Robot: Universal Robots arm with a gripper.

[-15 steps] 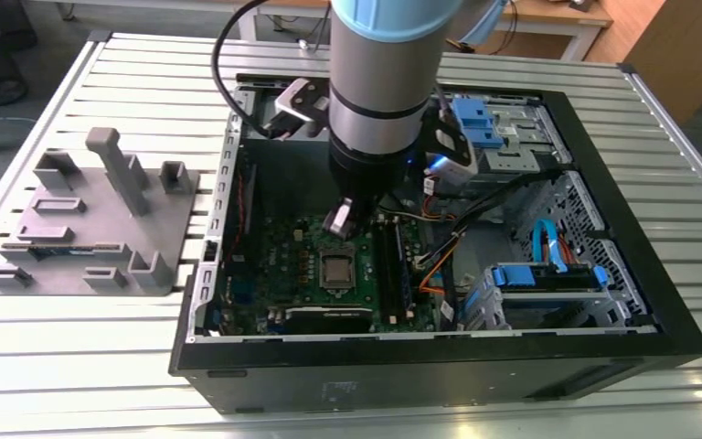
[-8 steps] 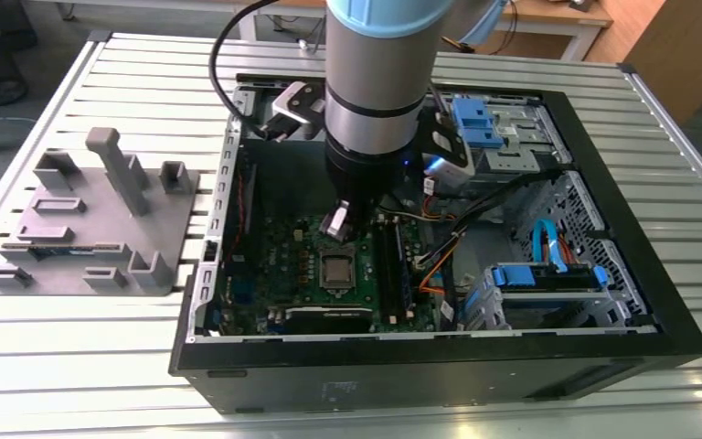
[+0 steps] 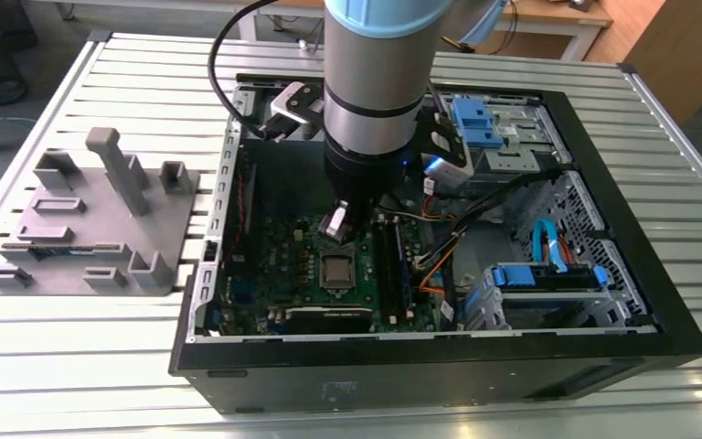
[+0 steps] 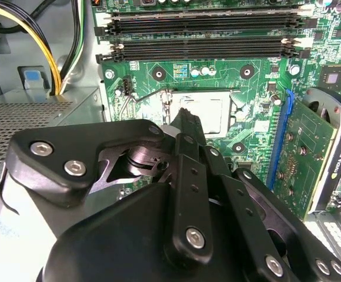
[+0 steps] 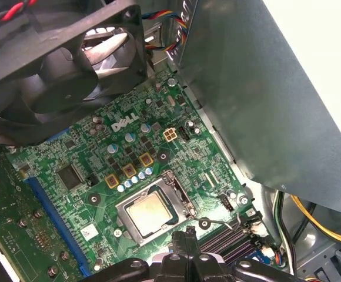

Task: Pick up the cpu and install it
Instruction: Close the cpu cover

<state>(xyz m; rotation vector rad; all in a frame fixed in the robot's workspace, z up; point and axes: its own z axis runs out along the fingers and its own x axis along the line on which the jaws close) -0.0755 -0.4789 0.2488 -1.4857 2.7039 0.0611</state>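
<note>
While the gripper (image 4: pixel 185 117) hangs low over the green motherboard (image 5: pixel 100 170) inside the open computer case (image 3: pixel 643 311), the cpu (image 5: pixel 147 212) already lies flat in its socket, with the shiny socket frame (image 5: pixel 179 191) around it. In the first wrist view its pale metal top is bare and nothing presses on it. In the second wrist view the black fingers (image 4: pixel 191 126) meet in one narrow tip just above the edge of the socket, so the gripper looks closed and empty; it holds no chip.

I judge that the main danger is contact. The fingertip is very near to the socket, and a small drop or a sideways drift can push the chip out of its seat or scratch the top. If the chip is not fully flat, any pressure can bend the fine contacts under it; from these pictures I cannot tell whether it sits perfectly. The thin retention lever (image 5: pixel 209 222) lies beside the frame and can catch a finger. The bundle of cables (image 3: pixel 449 261) at the exterior view's right is close to the arm and can snag.

Counted: one cpu, one socket, one motherboard, one gripper, one case. There are four long memory slots (image 4: pixel 200 35), one black fan (image 5: pixel 70 64), and one grey fixture block (image 3: pixel 95 229) on the table (image 3: pixel 70 366), outside the case.
</note>
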